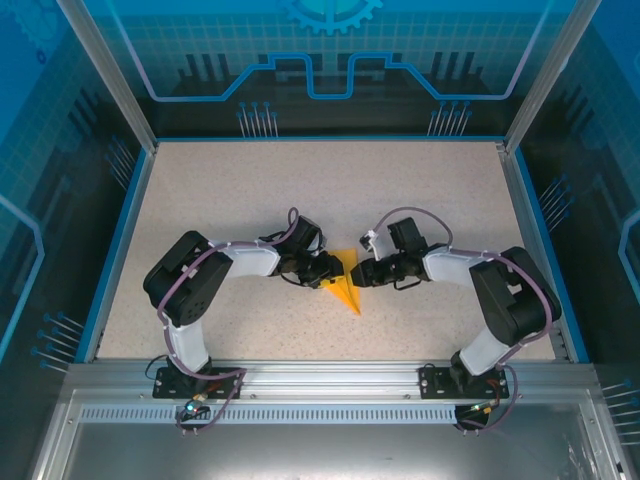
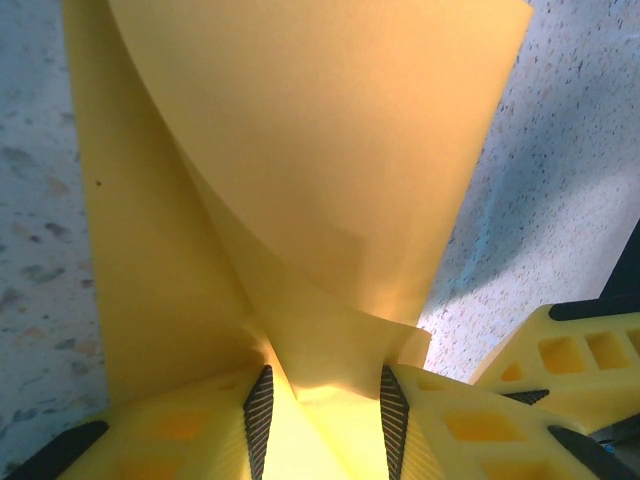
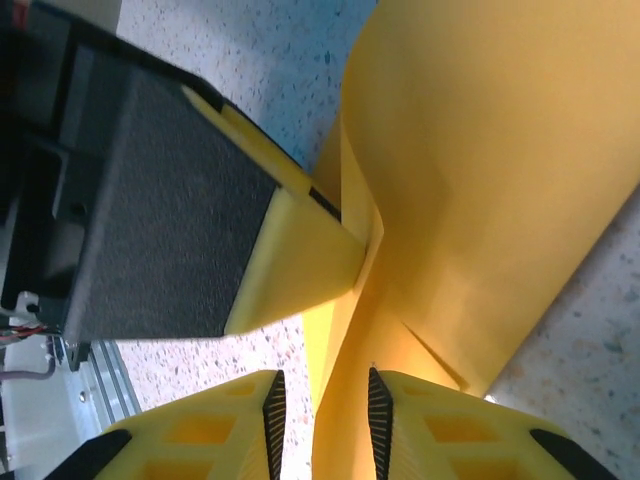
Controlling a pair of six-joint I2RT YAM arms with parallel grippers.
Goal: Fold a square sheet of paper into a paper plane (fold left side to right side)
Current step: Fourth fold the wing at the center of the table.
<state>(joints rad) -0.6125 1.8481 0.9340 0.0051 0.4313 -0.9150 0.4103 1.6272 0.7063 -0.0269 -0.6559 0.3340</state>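
**Left gripper [image 1: 333, 272] and right gripper [image 1: 358, 274] meet at the paper [image 1: 346, 293] mid-counter**

From above, the two grippers face each other tip to tip near the middle of the counter [image 1: 250, 200], somewhat closer to its near edge than to its far edge. The orange-yellow paper lies between and beneath them. It is partly folded, and one sharp tip points toward the near edge.

In the left wrist view, the left gripper [image 2: 325, 388] has its ribbed pads [image 2: 259, 415] standing part-way apart. Folded layers of the paper [image 2: 320, 180] run down into the gap and reach both fingertips. I cannot tell whether the pads actually squeeze them. Beyond the fingers a broad flap of the sheet curls up off the counter. A yellow finger [image 2: 565, 350] of the right gripper shows at the lower right, just beside the paper's edge.

In the right wrist view, the right gripper [image 3: 322, 390] is spread a little. Its two pads [image 3: 273, 420] are clearly separated, and a strip of the paper [image 3: 480, 170] passes between them without being clamped. The yellow tip of a left-gripper finger [image 3: 300, 260] touches the paper at the crease where the raised flap meets the lower layers. Speckled counter [image 3: 250, 60] shows behind it.
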